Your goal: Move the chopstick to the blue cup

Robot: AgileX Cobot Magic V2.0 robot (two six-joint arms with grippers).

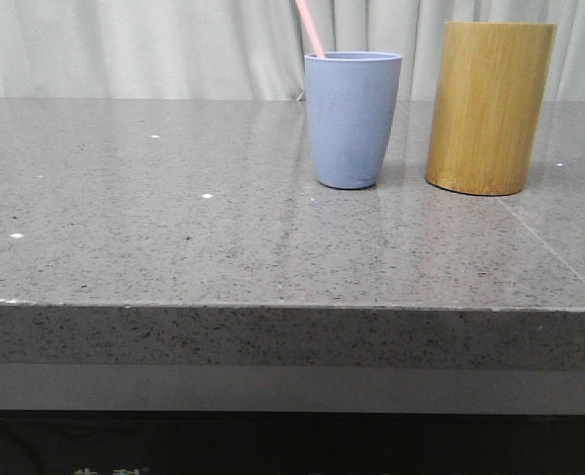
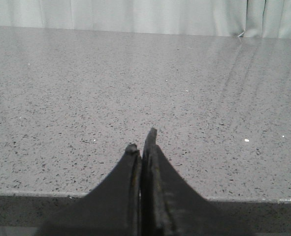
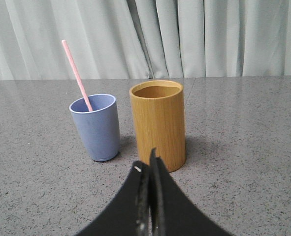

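Note:
The blue cup [image 1: 352,119] stands upright on the grey stone table [image 1: 173,228], right of centre. A pale pink chopstick [image 1: 310,28] leans inside it, tip sticking out above the rim. In the right wrist view the cup [image 3: 97,127] and the chopstick [image 3: 76,73] show ahead of my right gripper [image 3: 146,164], which is shut and empty, apart from both. My left gripper [image 2: 142,140] is shut and empty over bare table near the front edge. Neither gripper shows in the front view.
A taller yellow-brown bamboo cylinder [image 1: 490,107] stands just right of the blue cup; its open top looks empty in the right wrist view [image 3: 158,123]. Pale curtains hang behind the table. The table's front edge [image 1: 272,307] runs across the front view.

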